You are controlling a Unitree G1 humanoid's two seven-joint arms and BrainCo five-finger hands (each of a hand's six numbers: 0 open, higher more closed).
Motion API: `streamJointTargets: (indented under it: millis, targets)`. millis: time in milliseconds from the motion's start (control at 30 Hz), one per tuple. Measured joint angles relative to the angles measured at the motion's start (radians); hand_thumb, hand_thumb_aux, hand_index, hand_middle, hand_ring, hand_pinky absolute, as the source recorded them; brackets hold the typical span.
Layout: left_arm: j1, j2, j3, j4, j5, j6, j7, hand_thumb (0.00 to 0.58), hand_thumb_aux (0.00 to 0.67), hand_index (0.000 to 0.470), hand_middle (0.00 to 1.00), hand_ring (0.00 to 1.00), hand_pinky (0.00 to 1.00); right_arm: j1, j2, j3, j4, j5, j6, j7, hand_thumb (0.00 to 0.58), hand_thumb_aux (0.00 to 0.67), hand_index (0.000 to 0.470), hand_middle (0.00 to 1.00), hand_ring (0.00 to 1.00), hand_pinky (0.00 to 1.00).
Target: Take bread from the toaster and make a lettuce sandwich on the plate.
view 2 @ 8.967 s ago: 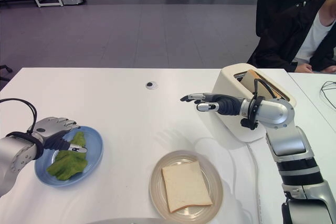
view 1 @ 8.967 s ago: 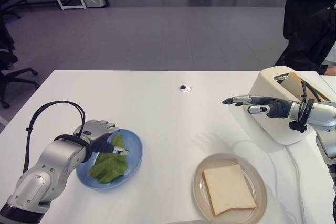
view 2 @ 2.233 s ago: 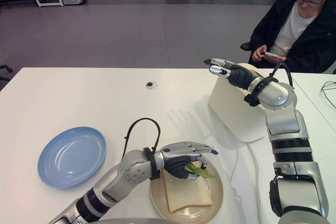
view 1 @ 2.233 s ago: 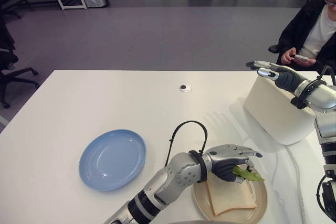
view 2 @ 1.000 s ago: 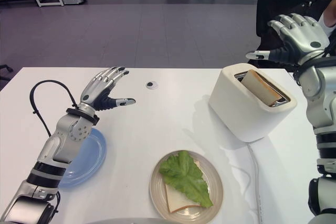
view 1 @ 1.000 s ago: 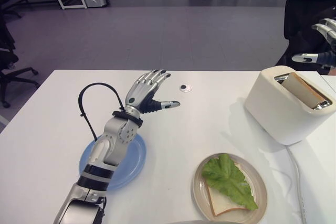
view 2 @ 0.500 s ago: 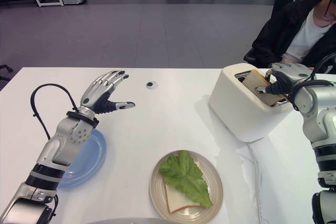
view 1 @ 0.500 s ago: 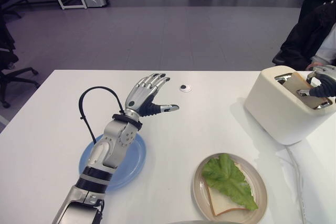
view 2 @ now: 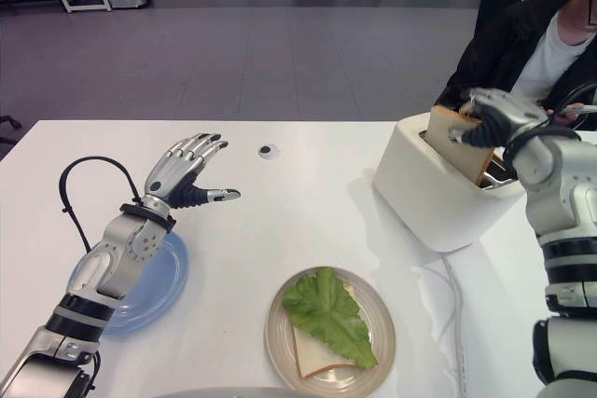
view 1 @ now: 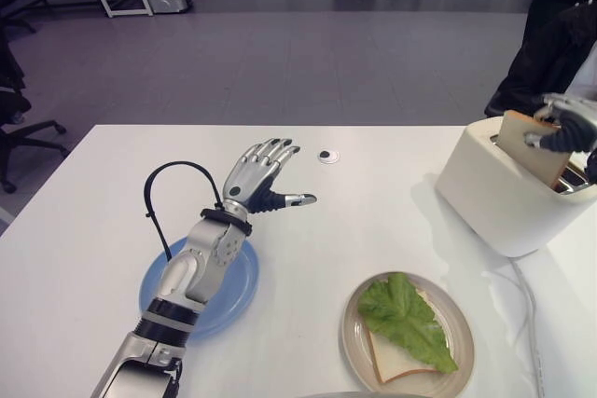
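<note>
Left eye view: well to the left of the beige plate (view 1: 351, 335), and further back on the bench (view 1: 84, 202), the left hand (view 1: 256, 172) hovers with its fingers (view 1: 280, 148) spread apart, holding nothing. It is far from the work, so I judge it brings little risk.

On the plate itself a bread slice (view 1: 384, 366) lies under the lettuce (view 1: 403, 317). The leaf hangs over the upper left side of the bread. If the top slice comes down crooked, it can push the leaf off the bread or onto the bench.

To the right of the plate and behind it stands the toaster (view 1: 499, 198). Above its slot the right hand (view 2: 496, 116) has its fingers clamped on the upper corner of the second slice (view 2: 455, 142). This slice is tilted and mostly lifted out; I cannot tell if its lower edge is free of the slot. This is the main danger, in my judgement. The grip is only at one corner, so the slice may turn or slip and fall on the bench. If the edge catches the slot, the toaster may be pulled along.

Count, from left to right of the plate:
- one blue plate (view 1: 235, 279), with nothing on it
- one small round disc (view 1: 328, 156)
- one beige plate
- one lettuce leaf
- two bread slices
- one toaster
- two hands
</note>
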Motion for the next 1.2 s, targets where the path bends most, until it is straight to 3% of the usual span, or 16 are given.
streamJointTargets:
  millis: [233, 400, 633, 867, 1200]
  targets:
    - [0.002, -0.001, -0.008, 0.005, 0.000, 0.000, 0.000, 0.000, 0.000, 0.000, 0.00, 0.00, 0.00, -0.166, 0.083, -0.146, 0.048, 0.326, -0.083, 0.043, 0.580, 0.670, 0.470, 0.00, 0.00, 0.00]
    - [0.002, -0.001, -0.018, 0.011, 0.000, -0.003, 0.001, 0.000, 0.000, 0.000, 0.00, 0.00, 0.00, -0.155, 0.113, -0.065, -0.075, 0.565, -0.062, 0.443, 0.580, 0.670, 0.470, 0.00, 0.00, 0.00]
    - [0.002, -0.001, -0.021, 0.014, 0.000, -0.002, 0.004, 0.000, 0.000, 0.000, 0.00, 0.00, 0.00, 0.064, 0.046, 0.193, -0.368, 0.705, 0.102, 0.987, 0.580, 0.670, 0.470, 0.00, 0.00, 0.00]
    - [0.002, -0.001, -0.023, 0.017, 0.000, -0.002, 0.004, 0.000, 0.000, 0.000, 0.00, 0.00, 0.00, 0.113, 0.053, 0.313, -0.443, 0.660, 0.144, 1.055, 0.580, 0.670, 0.470, 0.00, 0.00, 0.00]
    - [0.002, -0.001, -0.028, 0.018, 0.000, -0.001, 0.003, 0.000, 0.000, 0.000, 0.00, 0.00, 0.00, 0.241, 0.117, 0.353, -0.494, 0.682, 0.187, 1.047, 0.580, 0.670, 0.470, 0.00, 0.00, 0.00]
